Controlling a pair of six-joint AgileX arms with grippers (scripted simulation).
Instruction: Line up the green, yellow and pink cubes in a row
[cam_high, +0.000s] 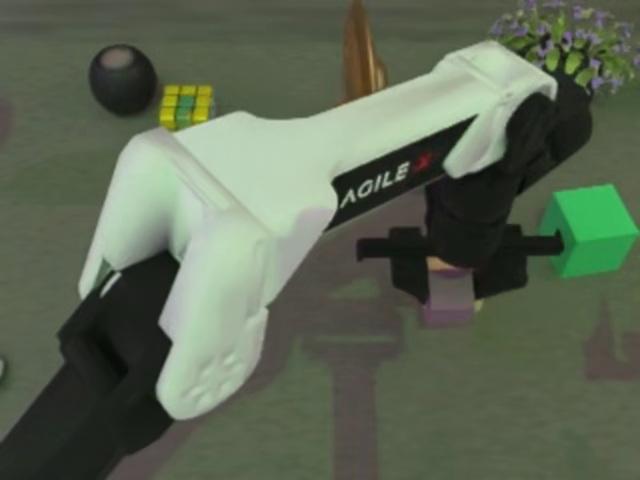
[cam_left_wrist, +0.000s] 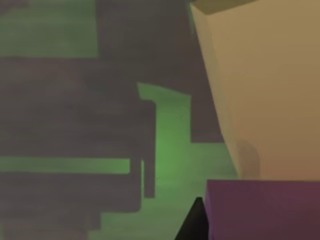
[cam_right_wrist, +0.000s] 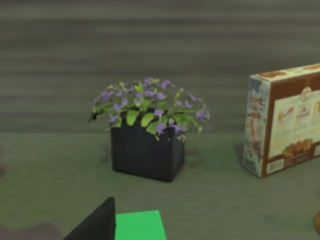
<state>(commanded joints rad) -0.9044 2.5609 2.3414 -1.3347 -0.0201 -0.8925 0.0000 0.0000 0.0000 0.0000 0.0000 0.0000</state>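
Where the white left arm reaches across the table (cam_high: 300, 420) to its right half: left hand (cam_high: 452, 275) low over pink cube (cam_high: 447, 300), the black crossbar just beyond the cube. Whether fingers apart or clamped on cube, cannot tell. Left wrist view: pink cube (cam_left_wrist: 265, 210) hard against yellow cube (cam_left_wrist: 265, 90), one dark finger (cam_left_wrist: 192, 222) just beside the pink. Yellow cube in top view only a sliver (cam_high: 437, 264) under the hand, beyond the pink one. Green cube (cam_high: 590, 228) just right of the crossbar's tip, on the table; also at the edge of right wrist view (cam_right_wrist: 139, 226). Farther out: potted plant (cam_high: 570, 45) at top right, brown cone (cam_high: 362, 55) behind the arm, puzzle cube (cam_high: 186, 105) and black ball (cam_high: 122, 78) top left. Right wrist view: right hand (cam_right_wrist: 95, 222) as a dark edge, plant (cam_right_wrist: 147, 135), cereal box (cam_right_wrist: 285, 120).
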